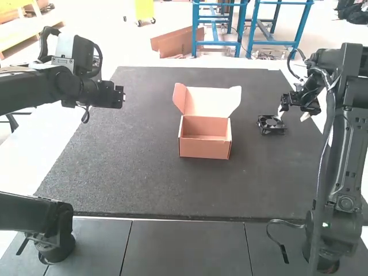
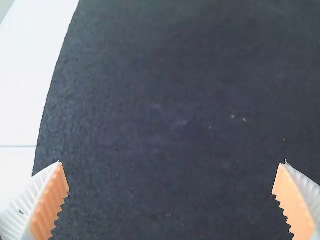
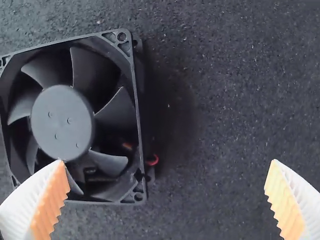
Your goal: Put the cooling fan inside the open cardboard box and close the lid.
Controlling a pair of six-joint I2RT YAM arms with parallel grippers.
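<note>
fan: black square plastic cooling fan (image 1: pixel 271 123) lies flat on the dark textured tabletop (image 1: pixel 132 161), blade side up, to the right of the box and apart from it.
box: small brown cardboard box (image 1: pixel 205 137) near the tabletop's middle, upright and open. Its lid (image 1: pixel 207 99) stands up at the far side with the side tabs spread.
right gripper: right gripper (image 1: pixel 294 110) hangs above the tabletop, just right of the fan and a bit beyond it.
right fingers: white ribbed fingers (image 3: pixel 47 205) with orange pads are spread wide, holding nothing.
fan vs fingers: in the right wrist view the cooling fan (image 3: pixel 75 117) is off-centre. One fingertip overlaps the fan's near corner; the other is over bare tabletop, well clear of the frame. So the fan sits toward one finger, not midway in the gap.
wire: a thin red wire (image 3: pixel 152 160) shows at the fan's frame edge.
left gripper: left gripper (image 1: pixel 118 96) is held high over the tabletop's left part, well away from box and fan.
left fingers: its fingers (image 2: pixel 47 207) are spread apart and empty over bare tabletop.
</note>
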